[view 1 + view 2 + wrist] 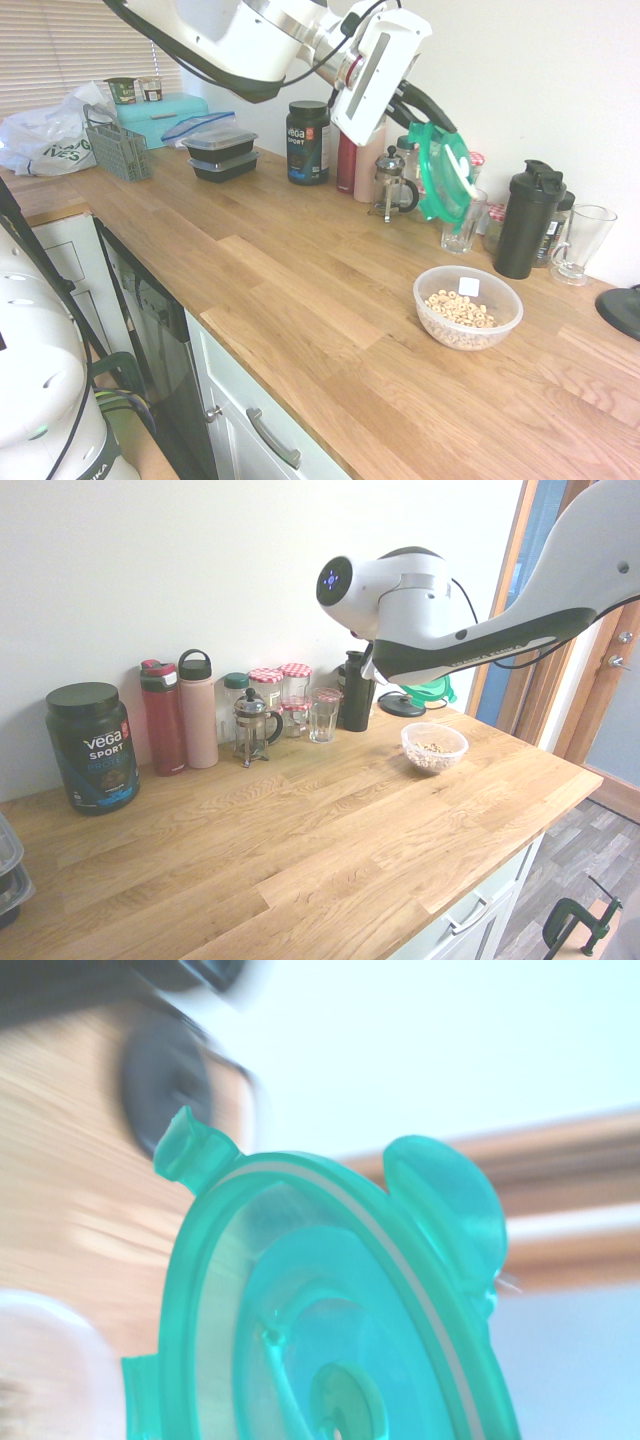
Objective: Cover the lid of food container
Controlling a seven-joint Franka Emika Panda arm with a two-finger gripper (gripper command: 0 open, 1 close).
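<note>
First exterior view: end effector [404, 106] pinched shut on the green lid [443, 176], disc steeply tilted. Bowl of cereal [468, 307] lies at about 5 o'clock from it, lower, on the worktop [270, 300]. Tumbler and black shaker [530, 220] stand at 4 o'clock.

Second exterior view: lid partly behind the arm; bowl just below, 6 o'clock. The lid probably needs levelling first.

Wrist view: lid and bowl edge apart.

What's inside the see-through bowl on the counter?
The bowl holds ring-shaped cereal, heaped low, with its open top uncovered. The bottom inside can't be seen, because the cereal covers it.
</note>
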